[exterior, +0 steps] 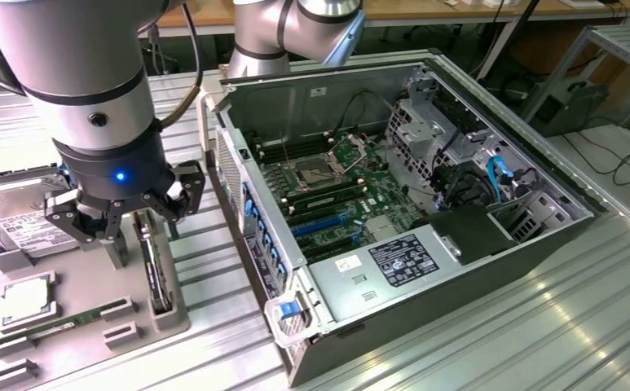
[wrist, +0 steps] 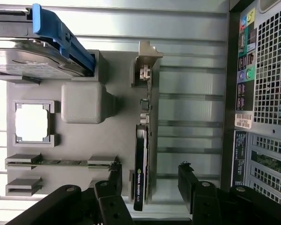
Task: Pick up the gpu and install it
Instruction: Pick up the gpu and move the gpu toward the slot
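Note:
The gpu [exterior: 160, 277] stands on its long edge in a slot of the grey fixture tray [exterior: 89, 281], at the exterior view's left. From the wrist view I look down on the gpu's [wrist: 143, 140] thin top edge, with a black cooler and a green board, and its pale metal bracket [wrist: 148, 56] at the far end. My gripper [exterior: 143, 240] hangs just above it, open. In the wrist view the gripper [wrist: 151, 177] straddles the card's near end without touching it. One fingertip [wrist: 115, 174] is close beside the card and the other stands farther off.
The tray [wrist: 119, 77] also holds a silver hard drive [exterior: 19, 218] with a blue clip [wrist: 61, 35], a square processor [wrist: 33, 122] and a slim memory stick [wrist: 61, 162]. The open computer case [exterior: 478, 269] lies beside it, with the motherboard's blue slots [exterior: 320, 226] exposed.

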You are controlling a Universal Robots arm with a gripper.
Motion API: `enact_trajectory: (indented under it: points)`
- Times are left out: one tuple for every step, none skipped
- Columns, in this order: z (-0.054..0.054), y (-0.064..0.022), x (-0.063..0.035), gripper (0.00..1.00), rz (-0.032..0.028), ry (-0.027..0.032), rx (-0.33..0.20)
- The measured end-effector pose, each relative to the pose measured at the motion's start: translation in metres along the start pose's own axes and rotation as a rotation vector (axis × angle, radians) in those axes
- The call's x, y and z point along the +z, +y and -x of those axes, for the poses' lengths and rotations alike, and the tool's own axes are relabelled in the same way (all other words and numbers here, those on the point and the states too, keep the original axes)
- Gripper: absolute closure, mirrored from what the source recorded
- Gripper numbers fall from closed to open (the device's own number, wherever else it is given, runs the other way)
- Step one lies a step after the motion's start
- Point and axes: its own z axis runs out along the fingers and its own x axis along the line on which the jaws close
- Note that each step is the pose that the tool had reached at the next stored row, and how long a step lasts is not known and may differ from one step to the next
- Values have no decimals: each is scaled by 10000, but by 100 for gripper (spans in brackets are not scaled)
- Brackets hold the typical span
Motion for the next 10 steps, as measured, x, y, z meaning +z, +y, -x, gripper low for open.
enact_trajectory:
  points:
    - [0, 0, 8, 40, 0, 0, 0]
    - [0, -1, 19, 40, 1, -1, 0]
    - [0, -1, 30, 40, 0, 0, 0]
    - [-1, -2, 47, 40, 1, 0, 0]
    - [-1, -2, 57, 40, 0, 2, 0]
    - [-1, -2, 69, 40, 1, 2, 0]
    - [-1, -2, 74, 40, 1, 2, 0]
    - [-1, -3, 80, 40, 0, 2, 0]
    - [-1, -3, 86, 40, 0, 3, 0]
    - [-1, -3, 91, 40, 0, 3, 0]
